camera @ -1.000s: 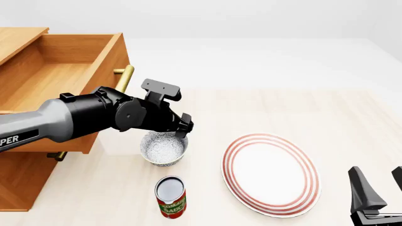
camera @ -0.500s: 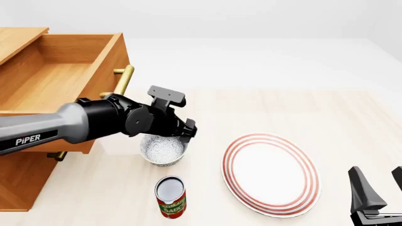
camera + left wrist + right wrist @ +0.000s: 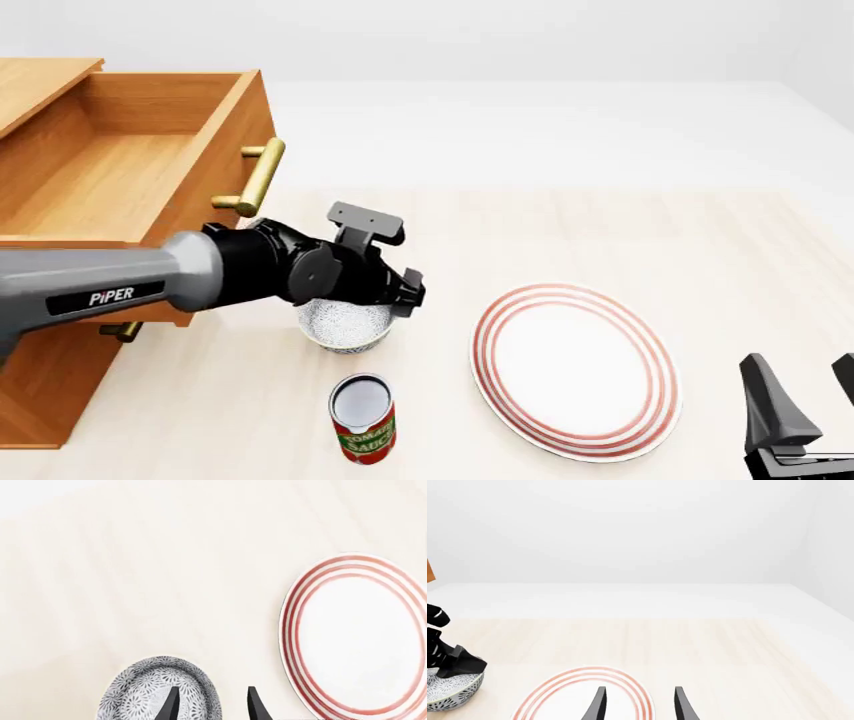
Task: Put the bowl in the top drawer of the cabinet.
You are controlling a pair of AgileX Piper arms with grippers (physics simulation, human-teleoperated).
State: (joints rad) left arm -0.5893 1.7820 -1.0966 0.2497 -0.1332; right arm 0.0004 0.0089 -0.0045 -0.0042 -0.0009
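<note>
A bare, computer-rendered tabletop scene rather than a real room — plain white walls and floor with no windows, fittings or clutter. A pale wood-grain table [image 3: 641, 230] fills the view. The items on it suggest a kitchen-style setting: a light wooden cabinet [image 3: 40, 390] with brass handles, a red-ringed white plate [image 3: 574, 370], a speckled bowl [image 3: 347, 325] and a tomato sauce can [image 3: 363, 420] — all smooth, evenly lit and flawless.
</note>
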